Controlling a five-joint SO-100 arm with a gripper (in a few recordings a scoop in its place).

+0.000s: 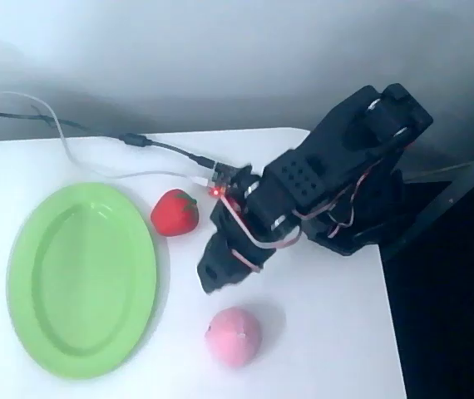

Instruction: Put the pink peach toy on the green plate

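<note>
From the overhead view we see the white counter (328,332) with the green plate (83,278) lying flat at its left side, nothing resting on it. The pink peach toy (234,336) sits on the bare counter to the right of the plate and well apart from its rim, toward the lower edge of the picture. Above it and closer to the plate we find a red strawberry toy (175,212) with a green top, just beside the plate's upper right rim, though we cannot tell whether the two touch. The black arm (337,174) reaches in from the right, and its tool (219,270) points down and to the left, hanging between the strawberry and the peach, near the peach but apart from it. We look at the tool from above and its fingers merge into one dark shape, so we cannot tell whether it is released or clenched; nothing shows in its grasp. Cables (96,141) run across the counter's upper edge toward the arm.
</note>
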